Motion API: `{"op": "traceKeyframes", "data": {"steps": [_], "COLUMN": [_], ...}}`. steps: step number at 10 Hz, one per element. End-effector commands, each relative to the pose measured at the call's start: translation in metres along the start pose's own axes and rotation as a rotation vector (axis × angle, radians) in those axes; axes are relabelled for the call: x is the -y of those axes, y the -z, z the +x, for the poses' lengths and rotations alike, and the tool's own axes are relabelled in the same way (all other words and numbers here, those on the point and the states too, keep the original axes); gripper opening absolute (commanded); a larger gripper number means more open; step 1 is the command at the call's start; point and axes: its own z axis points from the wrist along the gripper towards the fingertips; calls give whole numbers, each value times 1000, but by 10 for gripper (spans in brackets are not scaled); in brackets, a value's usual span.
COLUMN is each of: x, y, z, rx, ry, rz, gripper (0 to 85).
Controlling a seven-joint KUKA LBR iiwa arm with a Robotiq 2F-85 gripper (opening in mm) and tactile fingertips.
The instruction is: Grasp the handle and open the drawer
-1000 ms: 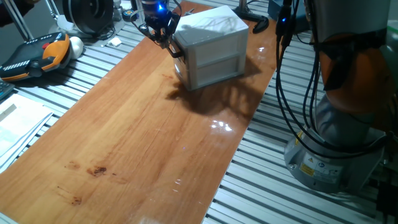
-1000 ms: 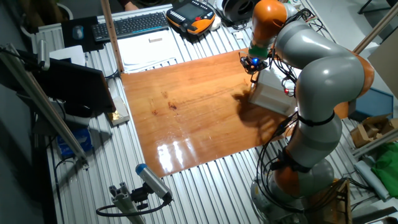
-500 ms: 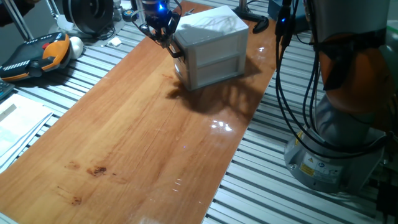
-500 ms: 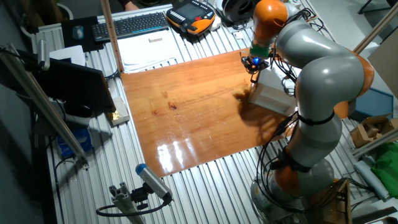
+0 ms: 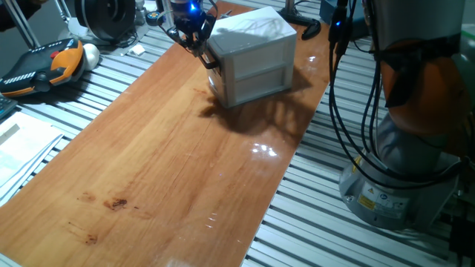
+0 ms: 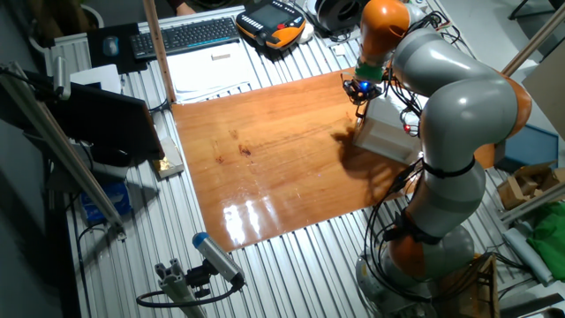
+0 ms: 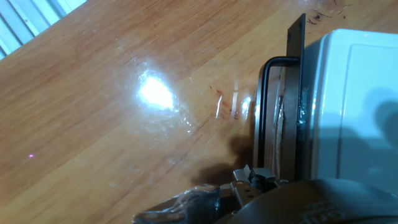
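At the far end of the wooden tabletop (image 5: 171, 163), beside the white box (image 5: 252, 55): gripper (image 5: 194, 46) poised at the box's left front corner, unmoved across the past second, both fixed views matching their earlier frames. No visible progress, then, on the pull: drawer (image 5: 256, 78) flush in its housing, nothing drawn out yet (a pause at the grasp, by all appearances, or a slow close). Clearest from the hand view: the handle (image 7: 268, 112), a thin black bar running just off the white front panel, with part of a finger (image 7: 252, 177) right at its lower end. Spread of the fingers impossible to judge, one tip alone showing. From the other fixed view, mostly arm (image 6: 450, 106), handle hidden.
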Motion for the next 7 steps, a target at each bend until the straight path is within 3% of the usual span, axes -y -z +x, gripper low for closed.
{"op": "traceKeyframes", "data": {"steps": [1,3,7], "x": [0,0,0], "y": [0,0,0], "z": [0,0,0], "rx": [11,44,31], "ry": [9,12,38], "rz": [9,46,31], "gripper": [7,7,7]}}
